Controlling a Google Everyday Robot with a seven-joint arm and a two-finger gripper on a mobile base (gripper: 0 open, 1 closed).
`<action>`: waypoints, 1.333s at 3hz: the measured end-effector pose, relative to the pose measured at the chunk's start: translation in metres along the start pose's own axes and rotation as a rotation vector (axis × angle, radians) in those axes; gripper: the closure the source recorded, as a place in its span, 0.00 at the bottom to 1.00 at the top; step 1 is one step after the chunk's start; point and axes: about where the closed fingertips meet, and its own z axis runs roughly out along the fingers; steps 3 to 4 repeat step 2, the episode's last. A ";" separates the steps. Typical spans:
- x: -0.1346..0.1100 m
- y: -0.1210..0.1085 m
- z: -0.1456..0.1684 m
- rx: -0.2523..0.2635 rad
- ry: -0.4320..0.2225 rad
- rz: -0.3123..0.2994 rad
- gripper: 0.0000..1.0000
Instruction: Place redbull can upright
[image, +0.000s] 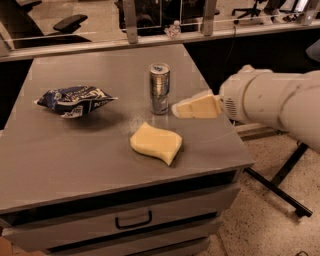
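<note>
My gripper (176, 109) is a pale cream wedge, wide at the back and thin at the tip. It hangs over the right side of the tabletop (75, 150). Right behind it is my wrist (235, 102), a round white piece with a small patch of dark dots on its face. Behind that is my arm (280, 102). It is fat, smooth and off-white, like a big tube, and it gets thicker farther from the gripper.
</note>
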 end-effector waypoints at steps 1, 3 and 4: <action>0.006 -0.018 -0.015 0.057 0.035 -0.007 0.00; 0.006 -0.018 -0.015 0.057 0.035 -0.007 0.00; 0.006 -0.018 -0.015 0.057 0.035 -0.007 0.00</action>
